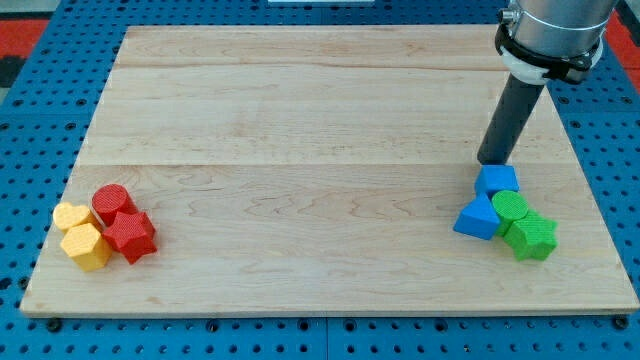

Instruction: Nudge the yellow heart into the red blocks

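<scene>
A yellow heart (71, 215) lies at the view's lower left, touching a red cylinder (113, 203) on its right. A red star-shaped block (131, 236) sits just below the cylinder. A yellow hexagonal block (86, 246) lies under the heart and against the red star. My tip (493, 160) is far away at the view's right, just above a blue block (497, 181), touching or nearly touching its top edge.
Below the blue block lie a blue triangular block (477, 217), a green cylinder (511, 208) and a green star (531, 237), all clustered together. The wooden board (320, 120) sits on a blue pegboard; its right edge is near this cluster.
</scene>
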You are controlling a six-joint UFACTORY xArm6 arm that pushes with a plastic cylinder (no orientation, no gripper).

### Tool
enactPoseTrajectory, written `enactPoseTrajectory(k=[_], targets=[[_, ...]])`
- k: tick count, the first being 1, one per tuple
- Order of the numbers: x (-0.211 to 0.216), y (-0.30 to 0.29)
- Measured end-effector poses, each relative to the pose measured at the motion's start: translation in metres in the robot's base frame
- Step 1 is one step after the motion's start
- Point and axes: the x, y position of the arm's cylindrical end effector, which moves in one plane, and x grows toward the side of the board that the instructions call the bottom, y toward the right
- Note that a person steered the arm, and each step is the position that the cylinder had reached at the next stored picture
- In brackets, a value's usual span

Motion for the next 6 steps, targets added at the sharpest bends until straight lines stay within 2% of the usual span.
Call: enactPoseTrajectory(k=[2,3,4,5,6], targets=[[-0.001,-0.01],[-0.046,0.05],[-0.009,0.13],[0.036,0.152],[0.151,0.088]])
